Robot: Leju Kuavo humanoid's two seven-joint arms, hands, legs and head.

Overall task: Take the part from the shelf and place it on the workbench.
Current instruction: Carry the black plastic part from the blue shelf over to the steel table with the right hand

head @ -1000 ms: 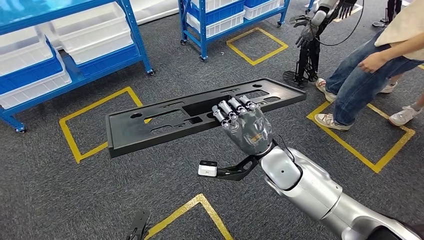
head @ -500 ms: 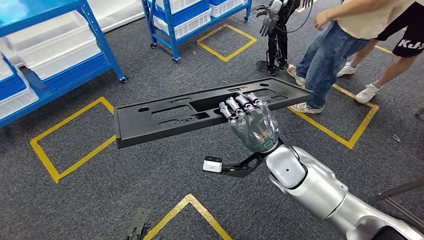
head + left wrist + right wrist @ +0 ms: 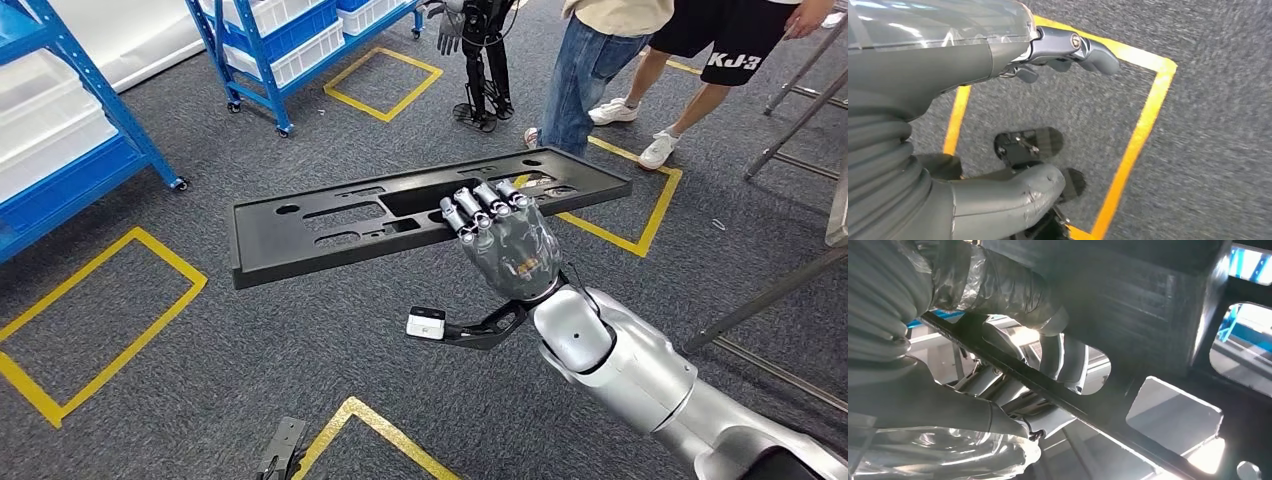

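One long, stiff part [image 3: 400, 215] overhangs both sides of my right hand [image 3: 505, 250], clamped mid-edge, so I expect leverage.

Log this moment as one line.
phase: carrying | right hand: grips black part | left hand: holds nothing | people: ahead

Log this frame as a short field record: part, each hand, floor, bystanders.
part: long black panel with cutouts, roughly level, off the floor
right hand: grips the panel's near edge, fingers over the top
left hand: holds nothing, over the carpet
floor: grey carpet, yellow tape squares
shelving: blue racks with white bins
bystanders: two people's legs
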